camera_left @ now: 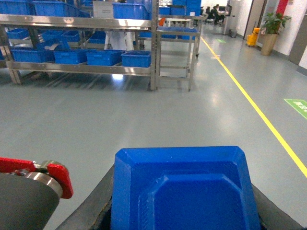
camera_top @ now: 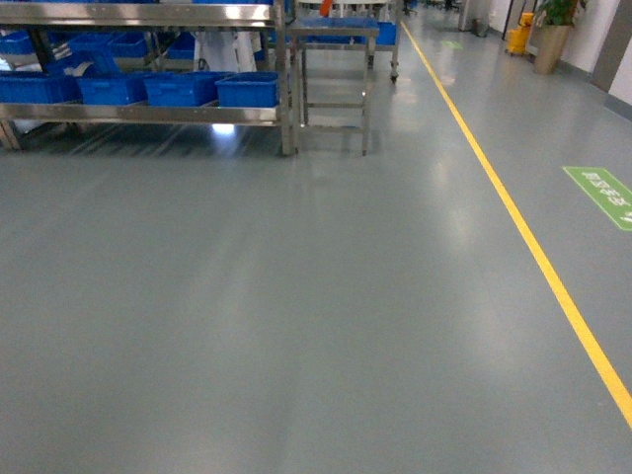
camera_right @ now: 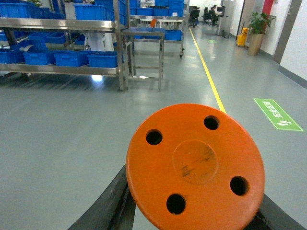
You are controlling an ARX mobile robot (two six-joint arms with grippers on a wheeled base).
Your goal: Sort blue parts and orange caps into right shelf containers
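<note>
Blue part (camera_left: 181, 189) clamped in left gripper (camera_left: 182, 211), orange cap (camera_right: 195, 165) clamped in right gripper (camera_right: 192, 211) — both arms loaded. Shelf (camera_top: 148, 114) with containers (camera_top: 247, 91) lies far ahead-left across bare floor (camera_top: 316, 316); left arm nearer — base must close gap first.

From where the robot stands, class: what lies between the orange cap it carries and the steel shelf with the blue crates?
Only bare grey floor separates the orange cap from the shelf; the right wrist view shows this.
</note>
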